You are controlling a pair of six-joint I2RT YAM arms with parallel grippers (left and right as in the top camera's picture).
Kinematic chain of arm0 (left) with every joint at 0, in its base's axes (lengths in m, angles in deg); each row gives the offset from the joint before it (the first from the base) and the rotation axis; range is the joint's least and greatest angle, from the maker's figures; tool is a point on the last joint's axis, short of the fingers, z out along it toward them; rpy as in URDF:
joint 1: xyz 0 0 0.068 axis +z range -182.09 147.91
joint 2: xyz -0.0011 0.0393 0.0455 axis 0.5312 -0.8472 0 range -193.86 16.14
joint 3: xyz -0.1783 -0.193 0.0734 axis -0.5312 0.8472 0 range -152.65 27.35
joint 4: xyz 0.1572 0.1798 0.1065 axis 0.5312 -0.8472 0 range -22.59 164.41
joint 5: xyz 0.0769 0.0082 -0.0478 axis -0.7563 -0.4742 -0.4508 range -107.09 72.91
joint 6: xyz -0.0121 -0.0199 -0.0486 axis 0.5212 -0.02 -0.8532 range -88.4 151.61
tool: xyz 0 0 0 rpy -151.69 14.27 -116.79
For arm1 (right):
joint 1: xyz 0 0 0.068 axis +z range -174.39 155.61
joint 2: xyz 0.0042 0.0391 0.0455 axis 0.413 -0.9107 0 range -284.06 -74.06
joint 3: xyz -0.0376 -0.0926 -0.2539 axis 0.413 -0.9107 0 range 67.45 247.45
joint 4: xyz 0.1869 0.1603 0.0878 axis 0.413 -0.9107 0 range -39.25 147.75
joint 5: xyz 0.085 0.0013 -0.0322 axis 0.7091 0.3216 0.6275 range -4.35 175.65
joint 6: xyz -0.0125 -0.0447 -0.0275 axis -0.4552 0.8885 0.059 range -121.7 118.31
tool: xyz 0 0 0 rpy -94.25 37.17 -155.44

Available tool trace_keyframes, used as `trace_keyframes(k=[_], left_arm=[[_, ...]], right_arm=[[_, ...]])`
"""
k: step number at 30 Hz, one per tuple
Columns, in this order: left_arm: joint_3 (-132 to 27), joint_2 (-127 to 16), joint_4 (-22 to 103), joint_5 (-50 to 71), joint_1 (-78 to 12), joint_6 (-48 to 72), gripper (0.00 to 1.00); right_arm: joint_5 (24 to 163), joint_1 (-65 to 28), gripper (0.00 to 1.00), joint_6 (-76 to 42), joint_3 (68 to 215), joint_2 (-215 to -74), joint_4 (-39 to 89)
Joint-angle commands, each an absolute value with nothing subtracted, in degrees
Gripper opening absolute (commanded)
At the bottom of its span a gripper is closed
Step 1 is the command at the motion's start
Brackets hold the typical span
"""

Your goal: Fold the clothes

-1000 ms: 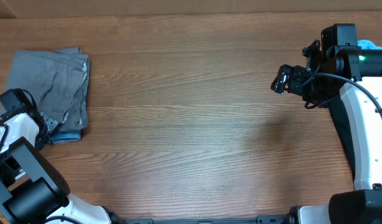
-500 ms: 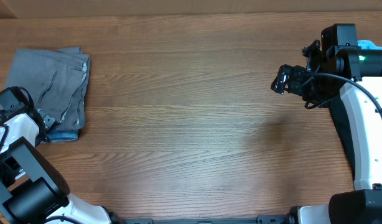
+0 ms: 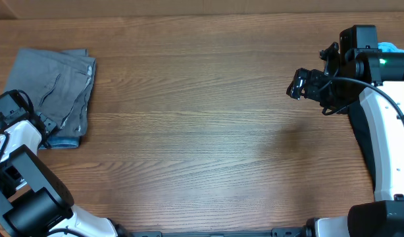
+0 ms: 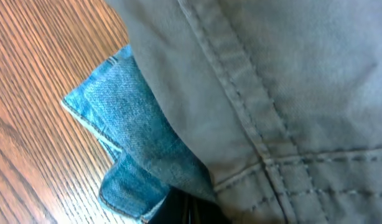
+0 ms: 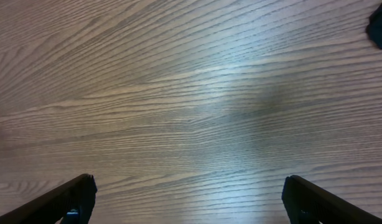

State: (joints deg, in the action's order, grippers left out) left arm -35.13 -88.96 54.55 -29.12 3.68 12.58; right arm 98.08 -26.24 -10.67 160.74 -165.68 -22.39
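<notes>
The clothes, grey shorts (image 3: 54, 85), lie folded at the table's far left on top of a folded blue denim garment (image 3: 60, 141). My left gripper (image 3: 45, 130) sits at the stack's near-left corner. In the left wrist view its black fingers (image 4: 188, 208) are pressed together, their tips buried where the grey shorts' (image 4: 290, 93) seamed edge and the denim's (image 4: 129, 124) hem meet. My right gripper (image 3: 295, 84) hovers far to the right over bare wood. It is open, with fingers (image 5: 76, 199) wide apart and nothing between them (image 5: 188, 199).
A black garment (image 3: 360, 135) lies along the right edge, partly behind the right arm, and shows as a dark scrap (image 5: 381, 28) in the right wrist view. Something light blue (image 3: 389, 47) peeks out behind the right arm's head. The wooden table (image 3: 202, 131) stretches between the arms.
My left gripper has moved a little toward the table's far side and slightly left, dragging the near corner of the grey shorts and the denim with it. The right arm has not moved.
</notes>
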Motion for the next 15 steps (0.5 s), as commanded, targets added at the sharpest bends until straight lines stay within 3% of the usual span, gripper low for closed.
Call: trace_keyframes(k=[1, 12, 14, 15], left_arm=[[-35.18, -89.15, 51.40, -27.35, 3.79, 13.85, 0.04], [-35.39, -73.57, 38.40, -24.95, 3.77, 8.58, 0.05], [-35.42, -69.33, 37.37, -20.60, 3.77, 7.73, 0.12], [-35.42, -67.38, 37.39, -17.80, 3.68, 7.75, 0.22]], right_arm=[[97.68, -26.35, 1.00, -10.43, 160.77, -165.72, -22.04], [97.68, -26.35, 1.00, -10.43, 160.77, -165.72, -22.06], [97.68, -26.35, 1.00, -10.43, 160.77, -165.72, -22.04], [97.68, -26.35, 1.00, -10.43, 160.77, -165.72, -22.06]])
